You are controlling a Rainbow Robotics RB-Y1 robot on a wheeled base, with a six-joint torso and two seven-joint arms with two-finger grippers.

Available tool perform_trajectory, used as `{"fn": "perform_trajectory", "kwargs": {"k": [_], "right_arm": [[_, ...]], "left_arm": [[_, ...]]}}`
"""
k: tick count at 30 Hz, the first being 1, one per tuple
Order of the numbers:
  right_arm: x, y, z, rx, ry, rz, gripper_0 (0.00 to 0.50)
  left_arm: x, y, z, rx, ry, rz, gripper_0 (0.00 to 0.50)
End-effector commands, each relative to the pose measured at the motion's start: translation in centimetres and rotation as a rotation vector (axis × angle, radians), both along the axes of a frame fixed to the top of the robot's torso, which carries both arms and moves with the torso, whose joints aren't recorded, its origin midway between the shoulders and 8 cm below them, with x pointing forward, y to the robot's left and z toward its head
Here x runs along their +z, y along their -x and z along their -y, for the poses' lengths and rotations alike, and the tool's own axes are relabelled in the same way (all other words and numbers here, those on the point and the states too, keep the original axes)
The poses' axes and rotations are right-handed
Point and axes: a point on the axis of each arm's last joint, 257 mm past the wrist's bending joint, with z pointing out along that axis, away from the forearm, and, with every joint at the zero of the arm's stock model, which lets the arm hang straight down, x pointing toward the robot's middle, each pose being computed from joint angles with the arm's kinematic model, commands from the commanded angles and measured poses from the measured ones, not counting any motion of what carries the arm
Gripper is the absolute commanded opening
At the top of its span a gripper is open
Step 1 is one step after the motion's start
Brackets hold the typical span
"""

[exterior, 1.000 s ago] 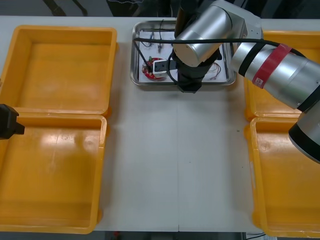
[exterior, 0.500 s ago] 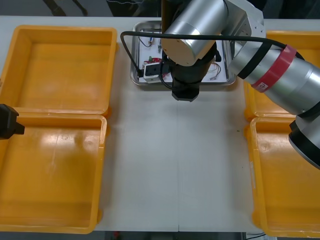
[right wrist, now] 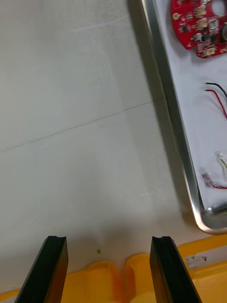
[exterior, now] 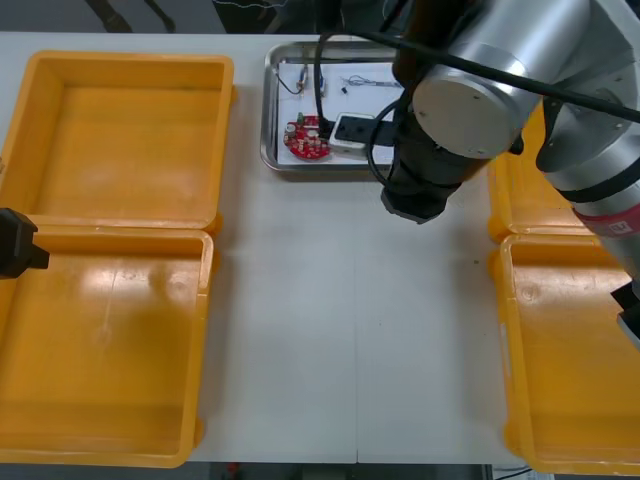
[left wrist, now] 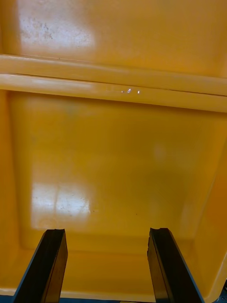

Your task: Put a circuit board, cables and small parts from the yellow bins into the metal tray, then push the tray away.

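The metal tray stands at the table's far middle, white inside. A round red circuit board lies in its near left part, with thin cables farther back. My right arm hangs over the tray's right end. In the right wrist view, my right gripper is open with nothing in it, over bare table beside the tray's rim. The circuit board and a red and black cable lie inside. My left gripper is open and holds nothing, above a yellow bin's floor.
Two yellow bins fill the left side with bare floors, and my left gripper sits at their shared rim. Two more yellow bins stand at the right. Open table lies between them.
My right arm has drawn back from over the tray's middle, toward the right and nearer, uncovering the circuit board. The tray and the left arm have not moved.
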Motion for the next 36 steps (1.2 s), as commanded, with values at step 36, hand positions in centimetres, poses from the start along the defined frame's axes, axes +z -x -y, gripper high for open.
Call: {"fn": "perform_trajectory", "kwargs": {"k": [36], "right_arm": [[3.9,7.9,31.4,-1.008,-0.551,0.157,0.500]], "left_arm": [[1.0,0.2,-1.1,-0.064,-0.073,0.020,0.500]]}}
